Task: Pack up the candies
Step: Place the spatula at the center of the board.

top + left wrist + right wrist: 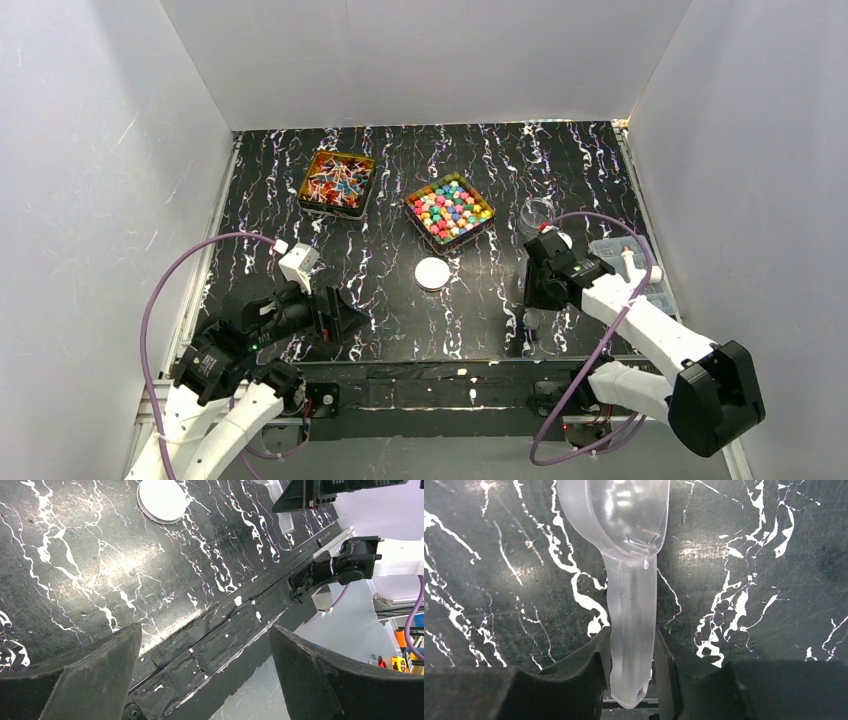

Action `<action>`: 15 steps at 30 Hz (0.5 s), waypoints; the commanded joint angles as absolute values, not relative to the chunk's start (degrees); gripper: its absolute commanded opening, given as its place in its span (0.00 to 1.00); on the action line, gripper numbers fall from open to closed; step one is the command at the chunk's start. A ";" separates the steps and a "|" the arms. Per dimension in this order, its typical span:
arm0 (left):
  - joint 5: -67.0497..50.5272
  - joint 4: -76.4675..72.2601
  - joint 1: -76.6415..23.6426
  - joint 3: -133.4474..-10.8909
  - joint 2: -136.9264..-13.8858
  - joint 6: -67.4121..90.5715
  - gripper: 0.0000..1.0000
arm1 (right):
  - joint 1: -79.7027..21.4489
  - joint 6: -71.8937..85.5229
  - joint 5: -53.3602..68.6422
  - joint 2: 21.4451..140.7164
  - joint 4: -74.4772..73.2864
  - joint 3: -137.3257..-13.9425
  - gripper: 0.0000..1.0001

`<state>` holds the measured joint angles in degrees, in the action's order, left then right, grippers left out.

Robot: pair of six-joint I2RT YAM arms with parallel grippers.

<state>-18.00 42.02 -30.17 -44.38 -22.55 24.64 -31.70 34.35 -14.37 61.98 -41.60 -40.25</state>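
Observation:
The lollipops fill a gold tin point(303, 192) at the back left. The round coloured candies point(450, 210) fill a second gold tin point(488, 214) at the back centre. My right gripper point(530, 318) point(633, 675) is shut on the handle of a clear plastic scoop point(631, 605), held low over the black mat near the front right, its bowl empty. My left gripper point(340, 315) point(205, 630) is open and empty over the mat's front edge at the left.
A white round lid point(432, 272) point(161, 500) lies flat in the middle of the mat. A small clear jar point(537, 213) stands right of the round candies. A clear plastic box point(640, 270) sits at the right edge. White walls enclose the table.

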 commanded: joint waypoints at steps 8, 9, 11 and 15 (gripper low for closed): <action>-18.76 41.48 -30.33 -43.86 -22.41 24.09 0.99 | -24.73 34.87 -10.77 65.88 -32.65 -35.89 0.22; -18.79 41.48 -30.32 -43.86 -22.49 24.09 0.99 | -24.36 34.93 -10.93 66.29 -32.39 -35.72 0.22; -18.76 41.49 -30.37 -43.77 -22.57 24.08 0.99 | -23.64 35.11 -11.35 66.81 -32.10 -35.32 0.23; -18.81 41.51 -30.35 -43.77 -22.79 24.13 0.99 | -22.48 35.57 -11.78 66.81 -31.74 -33.90 0.29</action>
